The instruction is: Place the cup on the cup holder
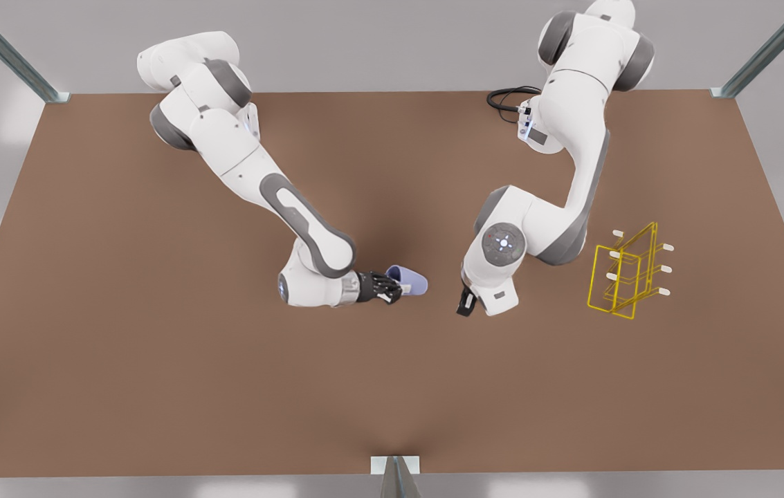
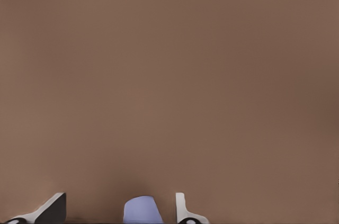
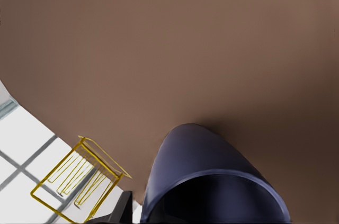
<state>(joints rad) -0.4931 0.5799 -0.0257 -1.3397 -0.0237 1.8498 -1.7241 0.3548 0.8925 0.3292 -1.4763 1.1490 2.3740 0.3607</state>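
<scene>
The lavender-blue cup point(image 1: 411, 280) lies on its side near the table's middle, mouth toward my right gripper point(image 1: 392, 285), which is shut on its rim. In the right wrist view the cup point(image 3: 204, 173) looms close, with a dark finger point(image 3: 123, 209) beside it. The yellow wire cup holder point(image 1: 625, 280) stands toward the front view's right, seen too as the cup holder point(image 3: 79, 176) beyond the cup. My left gripper point(image 1: 466, 302) hangs open between cup and holder, pointing down. In its wrist view the left gripper point(image 2: 120, 197) has wide-spread fingers, and a bit of the cup point(image 2: 142, 211) shows.
The brown table point(image 1: 156, 360) stretches wide on every side. A black cable point(image 1: 506, 100) loops at the base of the arm on the front view's right. Metal frame posts point(image 1: 395, 477) stand at the table's edges. The holder sits near the table's edge point(image 3: 32, 115).
</scene>
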